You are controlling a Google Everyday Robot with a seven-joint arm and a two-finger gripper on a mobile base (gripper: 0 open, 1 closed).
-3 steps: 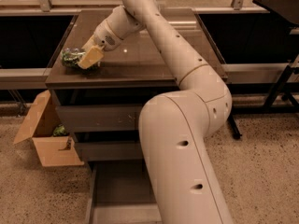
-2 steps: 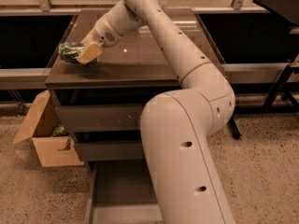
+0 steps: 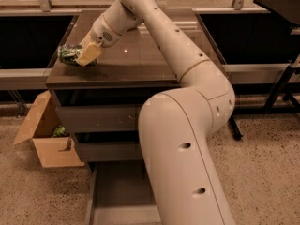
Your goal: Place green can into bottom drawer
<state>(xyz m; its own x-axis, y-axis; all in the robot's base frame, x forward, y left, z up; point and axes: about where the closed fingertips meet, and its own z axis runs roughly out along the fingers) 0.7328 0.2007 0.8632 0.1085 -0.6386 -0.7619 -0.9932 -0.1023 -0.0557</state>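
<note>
The green can (image 3: 66, 53) lies on its side at the left edge of the dark cabinet top (image 3: 140, 55). My gripper (image 3: 80, 56) reaches in from the right, and its tan fingers (image 3: 89, 53) are closed around the can's right end. The can sits at or just above the surface; I cannot tell which. The bottom drawer (image 3: 119, 191) is pulled out at floor level below the cabinet, a shallow grey tray partly hidden by my arm. The top and middle drawers are pushed in.
An open cardboard box (image 3: 47, 142) stands on the floor left of the cabinet with something green inside (image 3: 59, 131). My large white arm (image 3: 187, 139) covers the right part of the cabinet front. Black table legs (image 3: 281, 86) stand at right.
The gripper with the can has shifted slightly left and up along the cabinet's left edge. The arm has barely moved otherwise.
</note>
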